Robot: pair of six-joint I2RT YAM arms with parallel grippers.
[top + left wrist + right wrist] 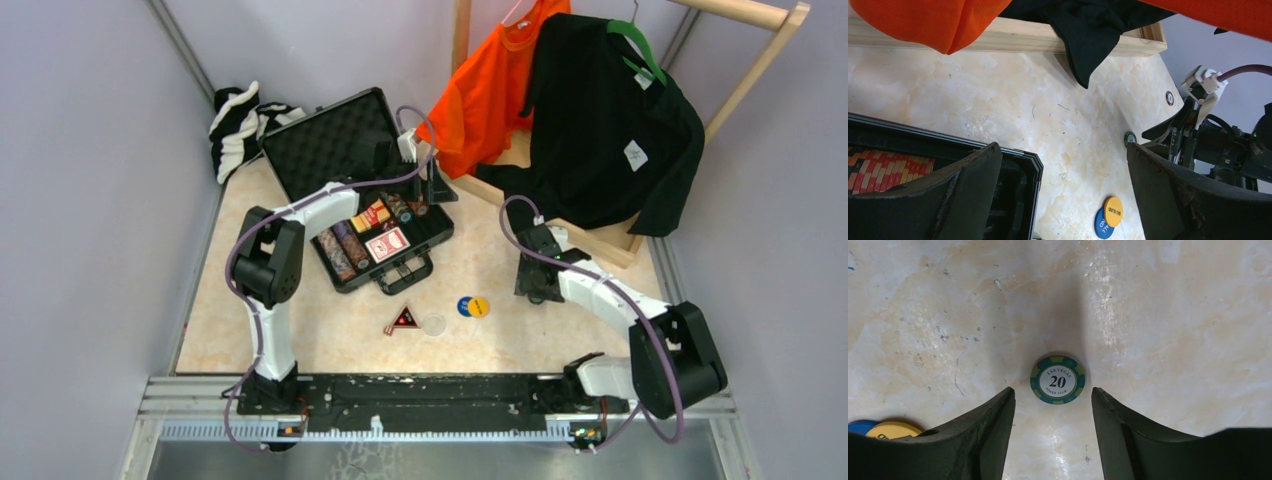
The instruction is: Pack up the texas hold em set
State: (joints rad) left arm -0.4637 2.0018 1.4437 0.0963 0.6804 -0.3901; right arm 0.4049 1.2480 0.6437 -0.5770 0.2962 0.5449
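The green 20 poker chip (1058,380) lies flat on the marble table (1173,315) just ahead of the right gripper (1052,395), whose jaws stand apart and empty; light, hard and slick, it probably needs pinching across its rim, while the left gripper (1062,150) hangs wide open over the briefcase (1020,167) edge

Briefcase (320,150) open; chips (343,248), red deck (387,244) inside; blue-yellow discs (473,306) outside.

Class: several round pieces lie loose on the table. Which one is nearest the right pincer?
The green chip marked 20, right at the right pincer's fingertips; the blue disc, yellow disc and clear disc lie farther off.
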